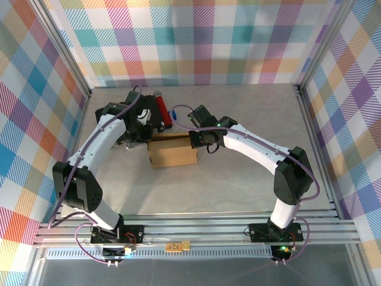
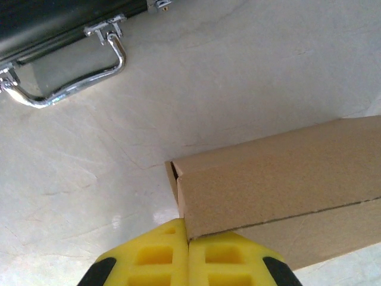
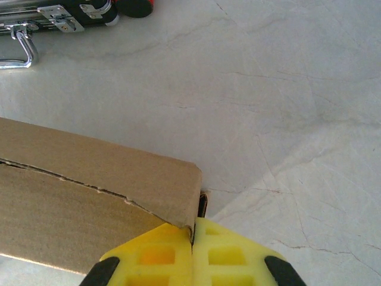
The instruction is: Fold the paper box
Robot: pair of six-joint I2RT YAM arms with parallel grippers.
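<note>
Two pinches: left gripper [image 2: 188, 236] and right gripper [image 3: 192, 233] each clamp a paper box [image 2: 280, 179] corner.
Smooth brown cardboard, sharp creases; open marbled table [image 2: 250, 77] beyond.

Seen from above, the far edge of the box [image 1: 172, 156] shows between both wrists. In the left wrist view the black case [image 2: 47, 18] is cut off at the top, the box runs off the right edge, and the left hand [image 2: 188, 238] is cropped at the bottom. At the right hand [image 3: 192, 235], cardboard between the closed pads can be made out. The red roll [image 3: 136, 6] is clipped at the top.
</note>
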